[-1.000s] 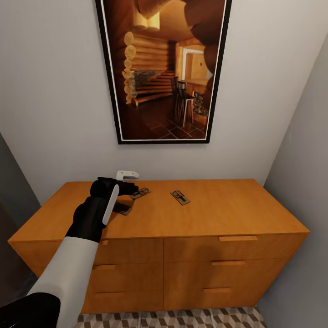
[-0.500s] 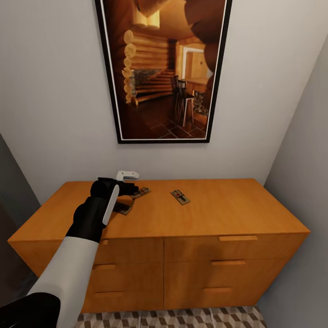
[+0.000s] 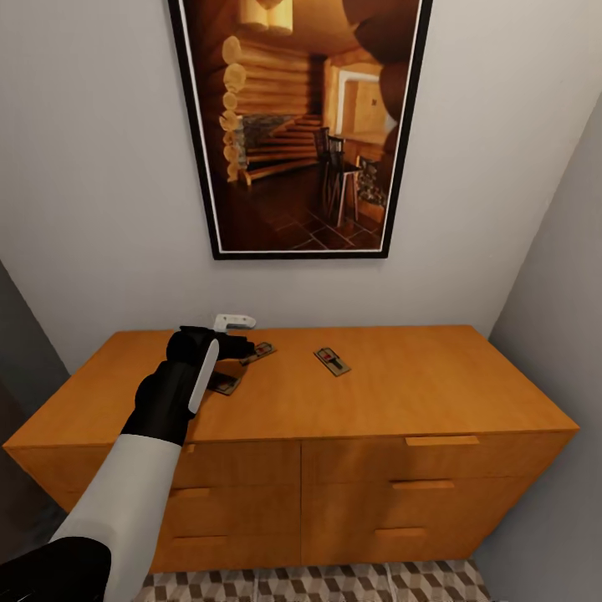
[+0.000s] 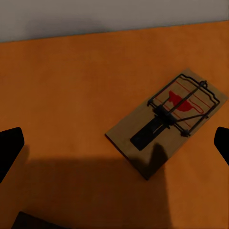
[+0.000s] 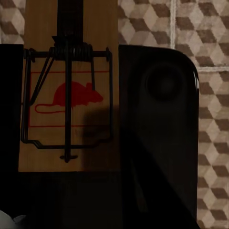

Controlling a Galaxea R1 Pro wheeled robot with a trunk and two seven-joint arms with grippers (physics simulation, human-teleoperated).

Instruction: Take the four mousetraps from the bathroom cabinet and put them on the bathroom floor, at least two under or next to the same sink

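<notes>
Left gripper (image 3: 237, 345), jaws spread wide, hovered over the orange-brown cabinet (image 3: 401, 393) top above one mousetrap (image 4: 164, 117) lying flat between the fingertips (image 4: 9, 148), untouched. Two further mousetraps rested on the same top: one (image 3: 332, 360) well to the right, one (image 3: 224, 383) partly hidden beside the left arm. Right gripper (image 5: 157, 143) was clamped on a fourth mousetrap (image 5: 69, 90) above the cube-patterned bathroom floor (image 5: 210, 57); a framed picture (image 3: 297, 125) hung on the wall behind the cabinet.
</notes>
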